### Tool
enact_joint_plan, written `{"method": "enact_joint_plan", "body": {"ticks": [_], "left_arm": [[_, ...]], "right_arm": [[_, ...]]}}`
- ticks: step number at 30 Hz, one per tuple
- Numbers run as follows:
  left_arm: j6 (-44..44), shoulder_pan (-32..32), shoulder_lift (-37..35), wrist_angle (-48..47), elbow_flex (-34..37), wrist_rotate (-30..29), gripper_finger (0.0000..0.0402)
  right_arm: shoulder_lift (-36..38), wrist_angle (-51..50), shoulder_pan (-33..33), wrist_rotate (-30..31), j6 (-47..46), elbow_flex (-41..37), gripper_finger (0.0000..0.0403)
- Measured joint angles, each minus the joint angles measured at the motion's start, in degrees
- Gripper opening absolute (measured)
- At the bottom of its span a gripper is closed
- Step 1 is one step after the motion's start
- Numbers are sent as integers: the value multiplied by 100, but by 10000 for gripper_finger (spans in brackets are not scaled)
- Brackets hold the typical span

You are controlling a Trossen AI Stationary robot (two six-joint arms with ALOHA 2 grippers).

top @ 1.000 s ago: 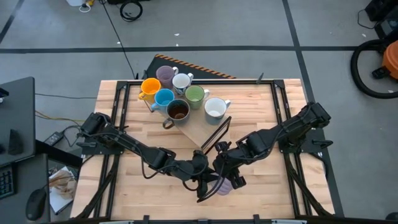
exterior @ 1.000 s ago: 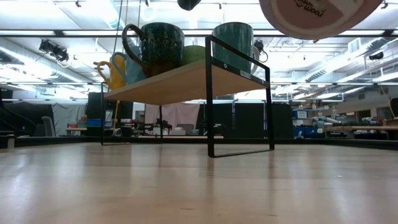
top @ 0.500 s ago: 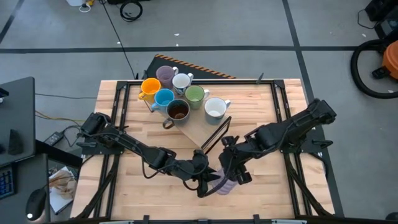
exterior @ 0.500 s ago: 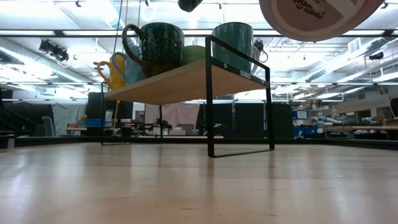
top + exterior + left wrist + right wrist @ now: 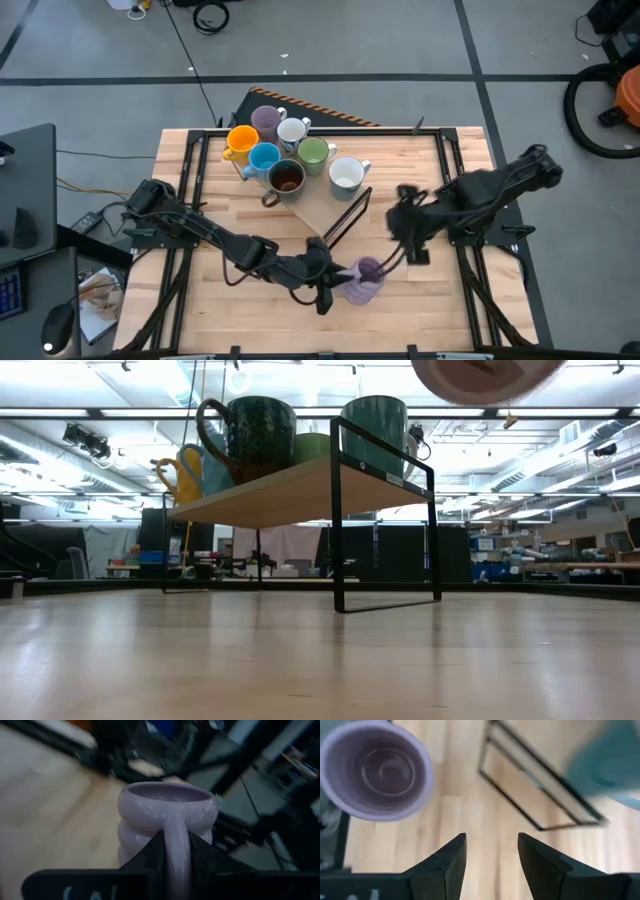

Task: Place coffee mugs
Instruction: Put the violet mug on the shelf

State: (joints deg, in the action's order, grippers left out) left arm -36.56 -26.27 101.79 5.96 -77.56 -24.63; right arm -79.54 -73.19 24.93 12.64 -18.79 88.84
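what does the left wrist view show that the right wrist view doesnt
Only the left wrist view: the left gripper shut on the lavender mug by its handle, seen side-on with its ribbed wall.

Only the right wrist view: the right gripper open and empty over the wooden table, the rack's black metal frame, and a blurred teal mug.

Both: the same lavender mug, which the right wrist view looks down into.

Table (image 5: 420, 300): pale wood planks, smooth, a soft sheen seen in the low view. Shelf (image 5: 270, 495): light wood board carried on a thin black metal frame, matt. Lavender mug (image 5: 165, 822): glazed ceramic, glossy, ribbed body. Dark brown mug (image 5: 250, 435): speckled glossy glaze. Left gripper (image 5: 172, 865): matt black plastic jaws.
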Motion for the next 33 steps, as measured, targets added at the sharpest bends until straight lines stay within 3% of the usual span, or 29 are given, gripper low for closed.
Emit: {"method": "enact_joint_plan", "body": {"ticks": [8,18,25,33], "left_arm": [[754,-102,-502,-155,0,-1628,57],[1327,-509,-714,-475,-2,-4307,57],[1179,-575,-707,-972,-11,-5045,57],[-10,-354,-553,-2092,-11,-5244,57]], "right_arm": [[1028,-689,17,1359,-1248,0,183],[1424,-979,17,1476,-1427,-4,183],[1369,-1003,17,1474,-1418,-9,183],[1196,-919,22,1314,-1420,-9,182]]}}
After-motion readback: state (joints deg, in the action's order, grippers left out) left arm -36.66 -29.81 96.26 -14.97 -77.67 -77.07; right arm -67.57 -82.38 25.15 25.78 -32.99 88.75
